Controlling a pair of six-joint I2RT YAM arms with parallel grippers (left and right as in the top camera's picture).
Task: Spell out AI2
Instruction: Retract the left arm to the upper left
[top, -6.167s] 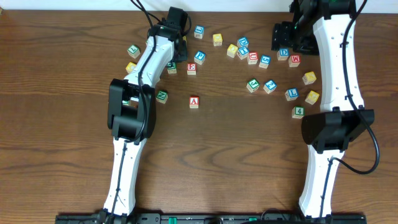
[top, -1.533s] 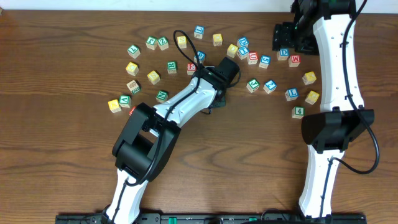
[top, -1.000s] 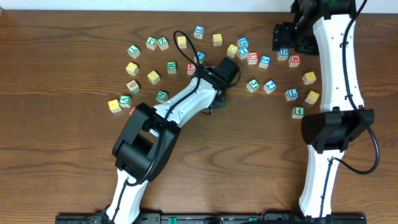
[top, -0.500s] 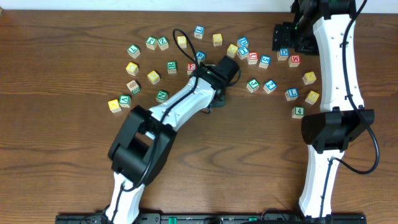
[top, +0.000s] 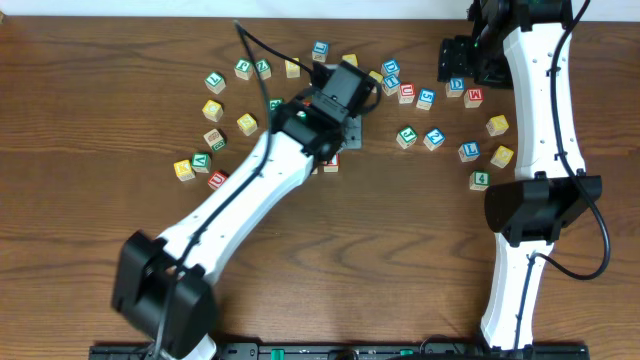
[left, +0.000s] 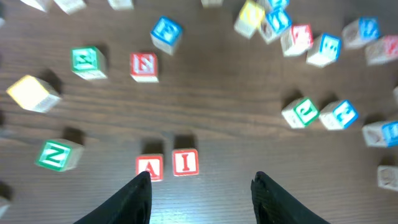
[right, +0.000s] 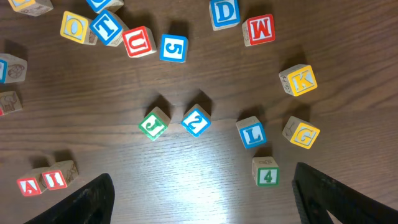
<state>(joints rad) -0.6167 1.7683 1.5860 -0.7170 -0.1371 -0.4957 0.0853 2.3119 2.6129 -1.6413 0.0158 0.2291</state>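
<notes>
We see lots of letter blocks lying on the brown table (top: 90, 200). The A block (left: 149, 168) and the I block (left: 185, 162) sit side by side in a row. They are close, with a small gap between them. Both have red marks.

The left claw (left: 201, 179) hangs over the table just behind them. Its two black fingers (left: 140, 199) are spread partway and hold nothing. The A block is right by the tip of the finger on the picture's left side. The I block is a bit more toward the middle of the gap. This picture is a little blurry.

The 2 block (right: 196, 121) is blue. It sits well apart from the A and the I, off on the I's side. A green J block (right: 153, 124) is just beside it, with a small gap between them.

The right claw (right: 200, 177) is up above these blocks. It is wide open, and empty. The 2 block lies in front of it, about in the middle between its fingers. The blue L block (right: 251, 132) and the green 4 block (right: 267, 172) lie near the 2 block.
</notes>
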